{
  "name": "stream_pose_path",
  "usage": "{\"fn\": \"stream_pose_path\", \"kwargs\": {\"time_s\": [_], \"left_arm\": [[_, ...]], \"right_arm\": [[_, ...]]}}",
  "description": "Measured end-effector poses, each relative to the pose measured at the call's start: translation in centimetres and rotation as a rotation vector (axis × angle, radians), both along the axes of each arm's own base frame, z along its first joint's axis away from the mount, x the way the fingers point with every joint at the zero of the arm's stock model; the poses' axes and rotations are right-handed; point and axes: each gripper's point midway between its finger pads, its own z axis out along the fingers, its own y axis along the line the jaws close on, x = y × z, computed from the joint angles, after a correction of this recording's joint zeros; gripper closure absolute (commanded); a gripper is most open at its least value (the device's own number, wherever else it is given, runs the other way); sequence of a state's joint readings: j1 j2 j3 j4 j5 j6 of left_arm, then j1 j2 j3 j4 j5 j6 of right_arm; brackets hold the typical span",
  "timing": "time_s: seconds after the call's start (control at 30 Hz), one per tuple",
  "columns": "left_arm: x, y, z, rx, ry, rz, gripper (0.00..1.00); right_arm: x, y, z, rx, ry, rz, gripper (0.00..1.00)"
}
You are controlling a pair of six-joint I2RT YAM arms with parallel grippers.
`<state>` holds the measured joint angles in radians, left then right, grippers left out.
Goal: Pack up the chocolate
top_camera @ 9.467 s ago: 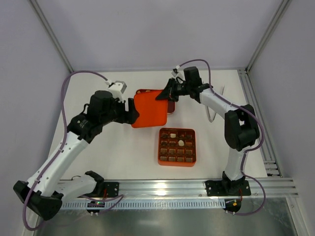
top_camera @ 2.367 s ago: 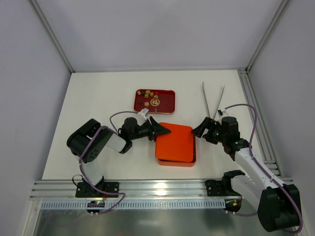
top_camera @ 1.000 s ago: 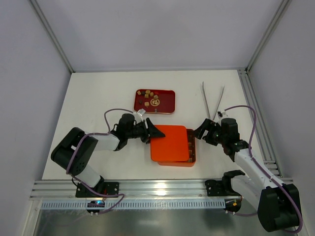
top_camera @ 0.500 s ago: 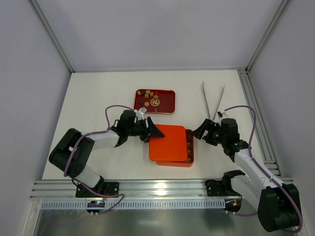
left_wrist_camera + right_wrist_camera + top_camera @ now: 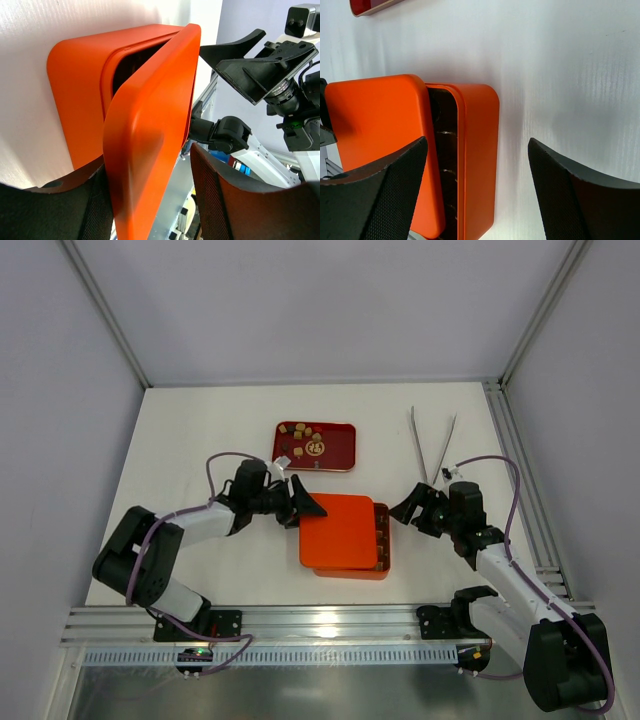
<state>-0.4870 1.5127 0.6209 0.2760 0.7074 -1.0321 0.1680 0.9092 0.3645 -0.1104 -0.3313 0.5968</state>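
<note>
The flat orange lid [image 5: 340,530] lies askew on the orange gridded box [image 5: 352,572], slid left so the box's right column of cells shows. Chocolate [image 5: 382,536] sits in those cells, and several more pieces [image 5: 300,433] lie in the red tray [image 5: 340,456]. My left gripper [image 5: 308,508] is open around the lid's left edge. In the left wrist view the tilted lid [image 5: 150,125] leans on one finger, with a gap to the other, above the box [image 5: 75,100]. My right gripper [image 5: 408,506] hangs open just right of the box [image 5: 480,150].
Thin metal tweezers [image 5: 432,440] lie at the back right, beyond the right arm. The red tray stands behind the box. An aluminium rail [image 5: 330,620] runs along the table's near edge, and grey walls close in the sides.
The lid has come down onto the box along with my left gripper, covering all but the right column of cells. The right gripper has come down beside the box.
</note>
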Motion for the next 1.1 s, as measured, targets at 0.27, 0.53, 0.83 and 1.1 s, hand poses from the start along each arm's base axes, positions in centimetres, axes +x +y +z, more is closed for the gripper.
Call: {"fn": "stream_pose_path", "kwargs": {"time_s": [0.27,0.53,0.83,1.1], "left_arm": [[0.1,0.5,0.2,-0.012,0.008,-0.006,0.47],[0.2,1.2,0.0,-0.004,0.016,-0.003,0.5],[-0.5,2.0,-1.0,0.04,0.037,-0.02,0.51],[-0.4,2.0,-1.3,0.068,0.037,-0.038,0.52]], "right_arm": [[0.1,0.0,0.1,0.001,-0.007,0.0,0.19],[0.1,0.1,0.1,0.005,-0.009,0.003,0.2],[0.2,0.5,0.8,0.025,-0.037,0.021,0.23],[-0.1,1.1,0.8,0.038,-0.04,0.043,0.23]]}}
